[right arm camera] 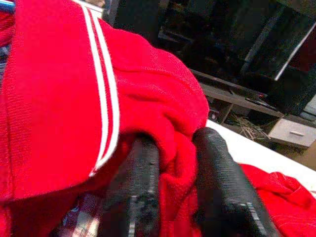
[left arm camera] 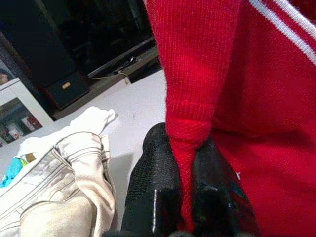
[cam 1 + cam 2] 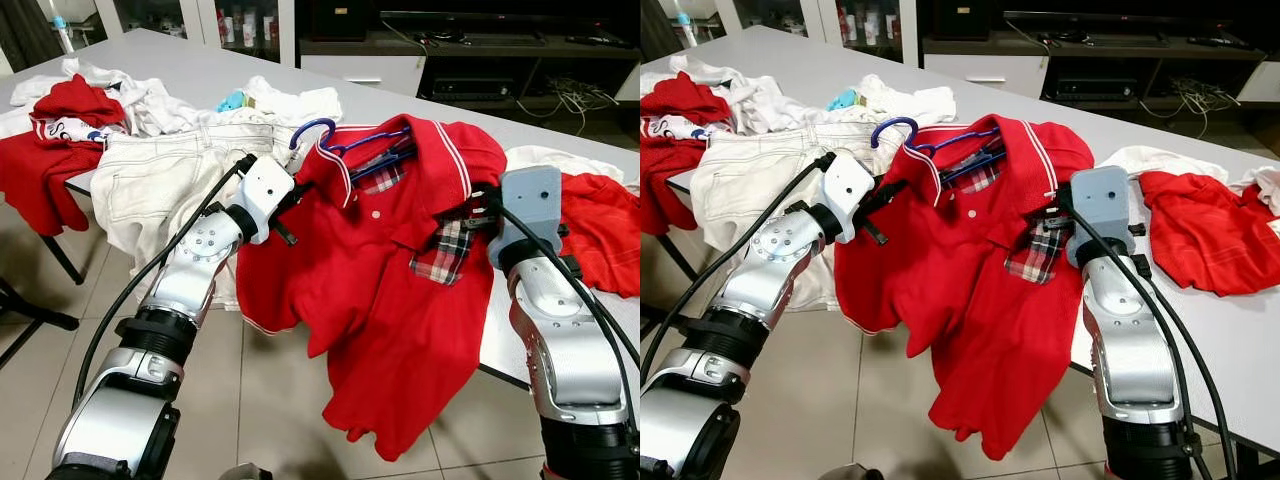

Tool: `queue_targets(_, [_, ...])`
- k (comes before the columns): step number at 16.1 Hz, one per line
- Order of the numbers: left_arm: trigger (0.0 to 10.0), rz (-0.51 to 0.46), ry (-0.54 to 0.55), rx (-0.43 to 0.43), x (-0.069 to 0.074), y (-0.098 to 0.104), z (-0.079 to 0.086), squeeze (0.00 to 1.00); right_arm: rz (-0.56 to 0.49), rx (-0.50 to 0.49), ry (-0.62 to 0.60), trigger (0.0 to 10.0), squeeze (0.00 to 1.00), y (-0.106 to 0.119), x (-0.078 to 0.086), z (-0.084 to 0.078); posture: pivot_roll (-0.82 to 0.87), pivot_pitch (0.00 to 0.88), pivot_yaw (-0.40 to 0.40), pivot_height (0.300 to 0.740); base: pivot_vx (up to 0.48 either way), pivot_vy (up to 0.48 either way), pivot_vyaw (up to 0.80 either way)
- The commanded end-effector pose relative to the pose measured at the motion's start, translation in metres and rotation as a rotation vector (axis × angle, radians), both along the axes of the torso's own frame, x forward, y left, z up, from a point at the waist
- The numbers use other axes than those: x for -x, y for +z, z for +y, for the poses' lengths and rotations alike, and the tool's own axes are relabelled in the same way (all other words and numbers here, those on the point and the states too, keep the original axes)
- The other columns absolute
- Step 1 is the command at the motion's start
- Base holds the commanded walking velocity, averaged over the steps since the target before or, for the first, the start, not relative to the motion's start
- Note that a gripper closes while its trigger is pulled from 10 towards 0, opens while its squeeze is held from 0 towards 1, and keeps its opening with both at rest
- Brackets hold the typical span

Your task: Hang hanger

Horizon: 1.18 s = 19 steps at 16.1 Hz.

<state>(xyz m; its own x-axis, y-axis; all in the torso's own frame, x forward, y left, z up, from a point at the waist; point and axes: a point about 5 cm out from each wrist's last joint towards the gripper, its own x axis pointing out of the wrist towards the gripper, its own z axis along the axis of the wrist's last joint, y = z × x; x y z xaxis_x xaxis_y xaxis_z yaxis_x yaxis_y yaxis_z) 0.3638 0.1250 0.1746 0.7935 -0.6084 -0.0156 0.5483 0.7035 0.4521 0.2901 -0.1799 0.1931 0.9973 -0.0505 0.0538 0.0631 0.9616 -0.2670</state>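
Note:
A red polo shirt (image 3: 380,290) with a white-striped collar and plaid lining hangs between my two arms, half over the table edge. A blue hanger (image 3: 345,143) sits inside its collar, hook poking out toward the left. My left gripper (image 3: 290,205) is shut on the shirt's left shoulder; the left wrist view shows red knit pinched between the black fingers (image 2: 148,192). My right gripper (image 3: 478,212) is shut on the right shoulder fabric, which bunches between its fingers (image 1: 217,182).
A white table (image 3: 420,110) carries white jeans (image 3: 170,180), a pile of red and white clothes (image 3: 80,110) at the left and another red garment (image 3: 600,230) at the right. A TV stand with cables stands behind. Tiled floor lies below.

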Motion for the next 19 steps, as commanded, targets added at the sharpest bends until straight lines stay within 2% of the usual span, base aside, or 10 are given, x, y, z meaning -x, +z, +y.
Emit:
queue_targets(1, [10.0, -0.056, 0.024, 0.013, -0.005, 0.013, 0.0, 0.0, -0.037, -0.015, 0.01, 10.0, 0.0, 0.007, 0.005, -0.004, -0.08, 0.0, 0.008, 0.74, 0.0, 0.0, 0.0])
queue_targets(4, [10.0, -0.053, 0.04, 0.008, -0.005, 0.012, 0.003, 0.0, -0.06, -0.137, 0.03, 10.0, 0.0, 0.009, 0.01, -0.008, -0.08, 0.0, 0.007, 0.74, 0.0, 0.0, 0.0])
queue_targets(5, [10.0, -0.046, 0.041, 0.004, -0.006, 0.011, 0.004, 0.0, -0.05, -0.164, 0.088, 10.0, 0.93, 0.008, 0.013, -0.006, -0.08, 0.0, 0.007, 0.74, 0.0, 0.0, 0.0])
queue_targets(7, [10.0, -0.034, 0.035, -0.004, -0.005, 0.008, 0.005, 0.0, -0.058, -0.134, 0.168, 10.0, 0.81, 0.01, 0.017, -0.004, -0.09, 0.0, 0.012, 0.74, 0.0, 0.0, 0.0])
queue_targets(8, [10.0, -0.031, 0.034, -0.005, -0.005, 0.007, 0.006, 0.0, -0.057, -0.101, 0.19, 10.0, 0.0, 0.011, 0.018, -0.005, -0.09, 0.0, 0.013, 0.74, 0.0, 0.0, 0.0])
queue_targets(11, [10.0, -0.031, 0.033, -0.005, -0.005, 0.007, 0.005, 0.0, -0.083, -0.06, 0.143, 10.0, 0.0, 0.016, 0.016, -0.019, -0.09, 0.0, 0.014, 0.74, 0.0, 0.0, 0.0])
queue_targets(13, [10.0, -0.032, 0.03, -0.005, -0.006, 0.008, 0.004, 0.0, -0.111, -0.029, 0.233, 10.0, 1.0, 0.026, 0.015, 0.002, -0.09, 0.0, 0.016, 0.74, 0.0, 0.0, 0.0])
queue_targets(16, [10.0, -0.034, 0.026, -0.006, -0.006, 0.008, 0.002, 0.0, -0.088, 0.008, 0.303, 10.0, 1.0, 0.026, 0.006, 0.036, -0.09, 0.0, 0.018, 0.74, 0.0, 0.0, 0.0])
queue_targets(17, [10.0, -0.038, 0.022, -0.003, -0.006, 0.009, 0.0, 0.0, -0.048, 0.028, 0.315, 10.0, 0.3, 0.019, 0.001, 0.045, -0.09, 0.0, 0.016, 0.74, 0.0, 0.0, 0.0])
queue_targets(19, [10.0, -0.044, 0.01, 0.001, -0.005, 0.011, -0.003, 0.0, -0.022, 0.041, 0.31, 10.0, 0.0, 0.013, -0.004, 0.05, -0.08, 0.0, 0.014, 0.74, 0.0, 0.0, 0.0])
